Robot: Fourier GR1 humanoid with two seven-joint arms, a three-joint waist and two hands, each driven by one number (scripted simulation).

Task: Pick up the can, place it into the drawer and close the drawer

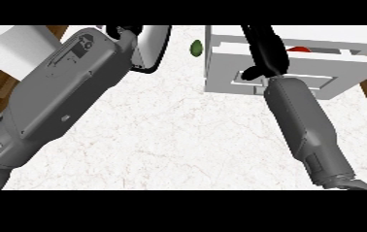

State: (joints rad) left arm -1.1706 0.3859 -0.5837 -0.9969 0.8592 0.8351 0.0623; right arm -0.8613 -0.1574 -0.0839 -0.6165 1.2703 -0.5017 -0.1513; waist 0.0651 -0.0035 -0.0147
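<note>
A white drawer unit (337,73) stands at the upper right of the marble counter. A small patch of red, apparently the can (299,49), shows inside the drawer's open top behind the front panel. My right hand (267,56) lies stretched over the drawer with its fingers straight, reaching toward the far edge, and the thumb (251,74) rests by the handle recess. It holds nothing that I can see. My left forearm fills the left side. Only a bit of the left hand (123,31) shows at the top, its fingers hidden.
A white object with a dark rim (152,46) sits just right of the left wrist. A small green item (195,47) lies on the counter between it and the drawer. A wooden edge (7,83) runs along the far left.
</note>
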